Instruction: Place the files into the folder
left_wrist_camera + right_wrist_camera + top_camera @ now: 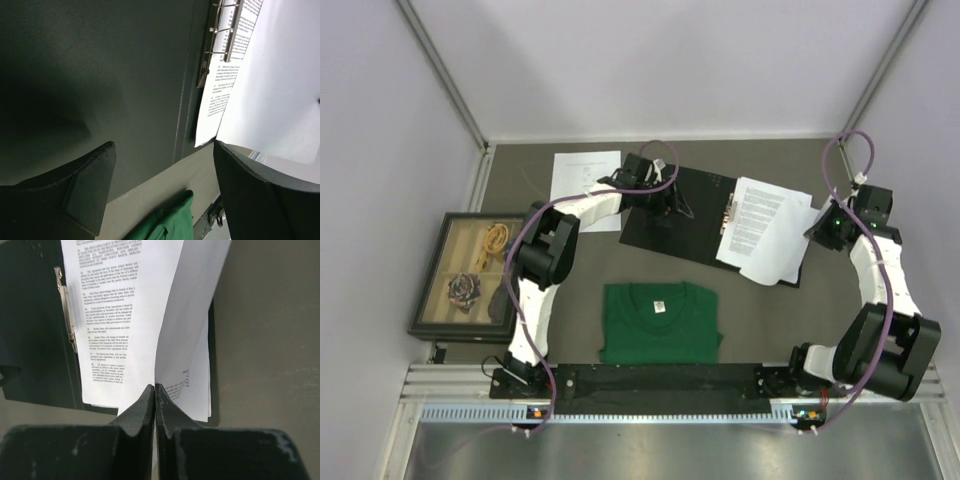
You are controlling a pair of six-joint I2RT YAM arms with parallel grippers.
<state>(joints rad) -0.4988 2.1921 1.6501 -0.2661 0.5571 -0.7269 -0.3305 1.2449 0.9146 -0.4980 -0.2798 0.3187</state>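
The folder [665,215] lies open at the back middle, black inner faces up, with its metal clip [730,210] along the spine. The files [765,228], white printed sheets, rest skewed on its right half. My right gripper [817,226] is shut on the right edge of one sheet [120,315], which curls up from the sheets under it [197,380]. The left gripper [660,195] hovers open over the folder's bare left half [100,75], nothing between its fingers [85,185]. One more printed sheet [585,175] lies flat on the table behind the left arm.
A dark-framed compartment box [465,275] sits at the left. A folded green shirt [660,320] lies in front of the folder, its edge showing in the left wrist view [170,225]. Walls close in the back and both sides.
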